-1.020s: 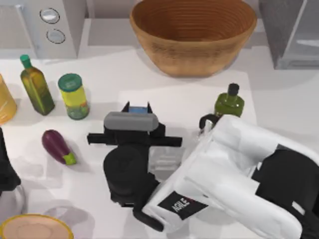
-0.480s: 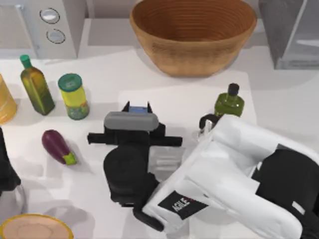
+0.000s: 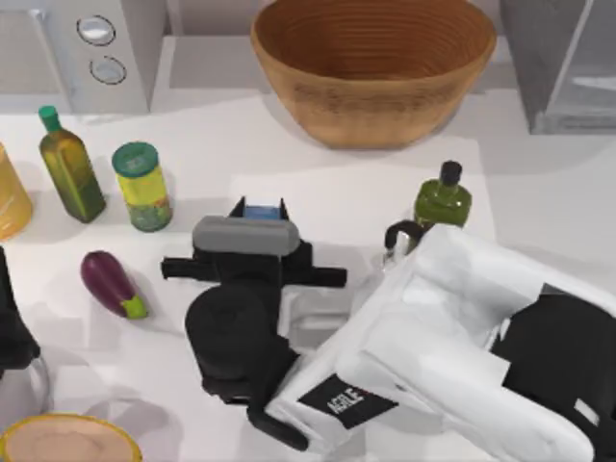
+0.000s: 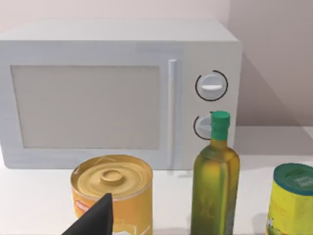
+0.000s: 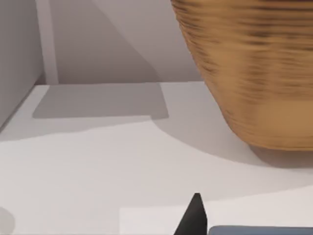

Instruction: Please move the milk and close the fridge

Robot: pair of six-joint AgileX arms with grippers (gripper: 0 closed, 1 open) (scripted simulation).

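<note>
The milk [image 3: 263, 212] sits mid-tabletop, pinched between our right gripper's [image 3: 260, 214] fingers. Over the last half second gripper and carton have shifted slightly toward the tabletop's left and far edge, so we judge the carry begun. The fridge [image 3: 568, 63] waits at the far right corner. Our left gripper [image 4: 93, 220] idles near the left edge; its grip we cannot tell.

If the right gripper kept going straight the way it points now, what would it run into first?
The right gripper sits around the milk and points toward the table's far edge. Ahead lies bare table, then probably the wicker basket, slightly off to one side; depth is unclear.
</note>
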